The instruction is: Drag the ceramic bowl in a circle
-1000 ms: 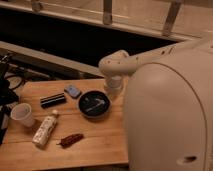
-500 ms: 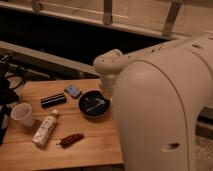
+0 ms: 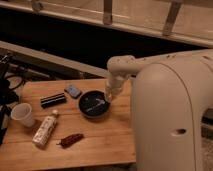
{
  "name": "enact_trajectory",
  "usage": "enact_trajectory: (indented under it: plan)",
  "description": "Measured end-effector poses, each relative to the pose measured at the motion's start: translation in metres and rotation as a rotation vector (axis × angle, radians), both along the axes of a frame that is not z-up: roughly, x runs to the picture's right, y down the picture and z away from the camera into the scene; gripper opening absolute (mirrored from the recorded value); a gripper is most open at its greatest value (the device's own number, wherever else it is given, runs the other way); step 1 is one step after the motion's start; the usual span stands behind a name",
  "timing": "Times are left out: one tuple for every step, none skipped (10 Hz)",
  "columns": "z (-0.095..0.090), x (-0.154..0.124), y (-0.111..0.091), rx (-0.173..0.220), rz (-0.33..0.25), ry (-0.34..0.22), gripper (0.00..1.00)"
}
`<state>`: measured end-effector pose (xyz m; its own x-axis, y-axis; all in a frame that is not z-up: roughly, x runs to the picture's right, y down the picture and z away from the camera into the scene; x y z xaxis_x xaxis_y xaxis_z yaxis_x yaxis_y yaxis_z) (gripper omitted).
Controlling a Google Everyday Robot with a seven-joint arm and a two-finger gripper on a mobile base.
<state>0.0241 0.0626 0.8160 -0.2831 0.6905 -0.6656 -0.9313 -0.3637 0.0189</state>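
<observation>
The ceramic bowl (image 3: 94, 104) is round, shallow and glossy dark with pale streaks inside. It sits on the wooden table (image 3: 100, 142), right of centre. My gripper (image 3: 108, 97) hangs from the white arm and reaches down at the bowl's right rim. The arm's big white body fills the right side of the view.
A white paper cup (image 3: 23, 114) stands at the left edge. A white bottle (image 3: 45, 129) lies next to it. A reddish-brown item (image 3: 71, 140) lies in front. A black bar (image 3: 53, 100) and a small blue-grey item (image 3: 73, 91) lie left of the bowl. A dark gap and a railing lie beyond the table.
The arm has moved a little and now fills slightly less of the view. The gripper stays at the bowl's right rim. The bowl has shifted little, if at all.
</observation>
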Motion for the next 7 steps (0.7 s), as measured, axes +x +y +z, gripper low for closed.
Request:
enact_trajectory:
  plan:
    - [0.004, -0.001, 0.003, -0.016, -0.001, -0.010, 0.80]
    - [0.011, -0.003, 0.007, -0.037, -0.005, -0.020, 0.80]
    - [0.018, -0.004, 0.011, -0.057, -0.011, -0.019, 0.80]
    - [0.025, -0.001, 0.015, -0.076, -0.015, -0.015, 0.80]
    - [0.032, 0.003, 0.019, -0.099, -0.014, -0.010, 0.80]
    - [0.039, 0.011, 0.025, -0.128, -0.007, -0.005, 0.80]
    - [0.044, 0.017, 0.029, -0.155, -0.001, 0.000, 0.80]
